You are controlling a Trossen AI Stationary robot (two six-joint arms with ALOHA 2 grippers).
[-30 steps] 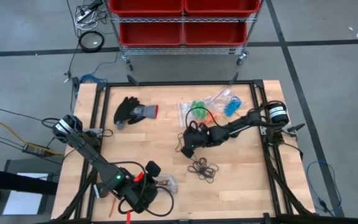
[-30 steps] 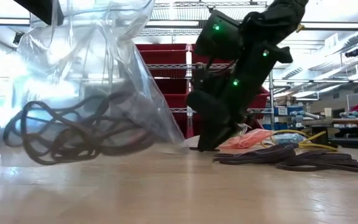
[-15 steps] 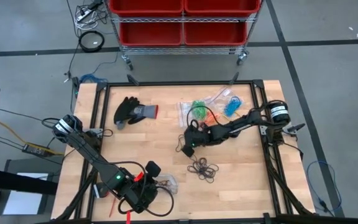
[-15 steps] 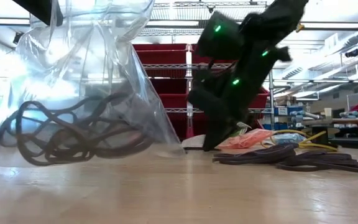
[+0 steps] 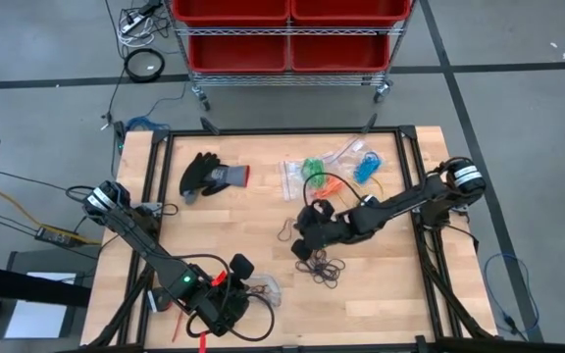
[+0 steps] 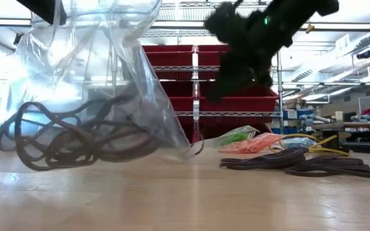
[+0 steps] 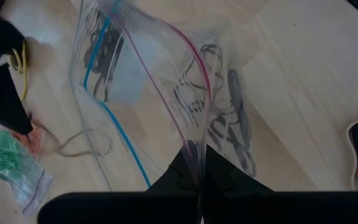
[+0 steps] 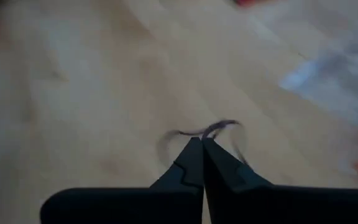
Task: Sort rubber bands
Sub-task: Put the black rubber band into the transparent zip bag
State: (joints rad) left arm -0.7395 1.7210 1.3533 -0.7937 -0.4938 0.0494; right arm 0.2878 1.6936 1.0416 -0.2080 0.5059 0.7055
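My right gripper (image 8: 202, 144) is shut on one black rubber band (image 8: 224, 127), above the table's middle (image 5: 300, 243) and high in the low view (image 6: 220, 90). A heap of black bands (image 5: 320, 267) lies on the wood just near of it. My left gripper (image 7: 199, 186), at the near left (image 5: 233, 292), is shut on a clear zip bag (image 6: 88, 77) with several black bands (image 6: 69, 138) inside. Small bags of green (image 5: 312, 169), orange and blue (image 5: 366, 167) bands lie toward the far side. My left gripper pinches the bag's clear plastic by its zip-lined mouth (image 7: 194, 155) between its two fingers, slanting down from above. The bag hangs below them, and its bottom with the bands (image 6: 76, 160) rests on the table. My right gripper pinches the thin black band at one point of the loop (image 8: 202, 135) between its fingertips, slanting down. The band's slack curves show on both sides of the fingers, lifted clear of the wood.
A black and grey glove (image 5: 209, 175) lies at the far left of the table. Yellow rubber bands lie behind the band heap in the low view. Beyond the far edge stands a wire rack with red bins (image 5: 287, 34). Bare wood lies at the near right.
My right gripper has risen from the tabletop and gone a little toward the near edge, tipping less steeply. A single black band has come up with it. The left gripper and its bag have kept still.
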